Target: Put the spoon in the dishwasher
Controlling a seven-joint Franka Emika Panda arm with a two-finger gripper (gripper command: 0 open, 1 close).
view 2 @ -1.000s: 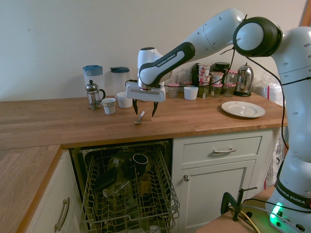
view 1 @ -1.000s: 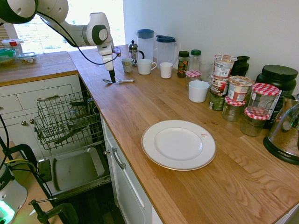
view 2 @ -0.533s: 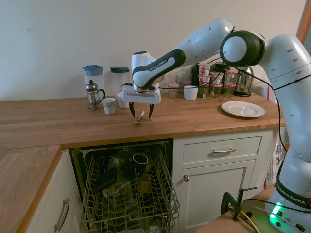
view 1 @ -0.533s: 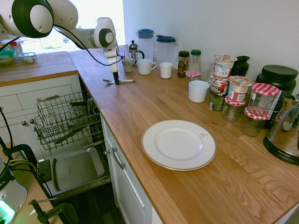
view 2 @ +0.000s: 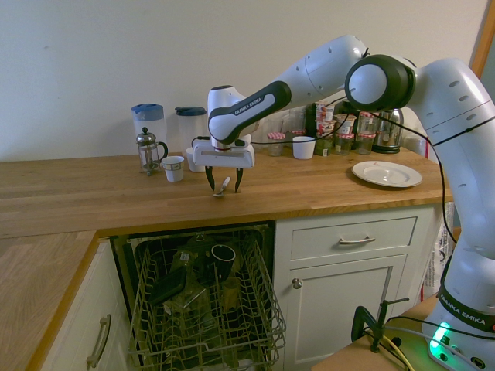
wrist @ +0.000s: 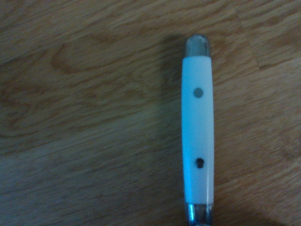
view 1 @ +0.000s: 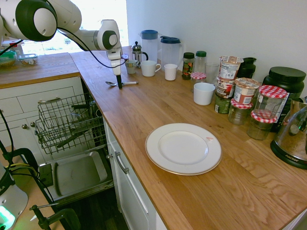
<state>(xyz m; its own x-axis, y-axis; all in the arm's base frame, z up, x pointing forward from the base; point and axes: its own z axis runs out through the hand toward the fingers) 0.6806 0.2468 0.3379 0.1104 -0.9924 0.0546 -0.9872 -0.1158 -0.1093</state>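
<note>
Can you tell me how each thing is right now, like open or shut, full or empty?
spoon: lying flat on the counter, not lifted.
gripper: open, fingers either side of the spoon.
dishwasher: open, rack pulled out, dishes inside.
plate: empty, flat on the counter.
two pitchers: upright, lids on.
checked-lid jars: closed.

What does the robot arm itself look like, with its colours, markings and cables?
The arm has glossy white rounded shells with black or dark grey joints. One dark link bears white lettering, too small to read for certain. A thin black cable runs along it. The gripper has a white flat body and two short dark fingers.
</note>
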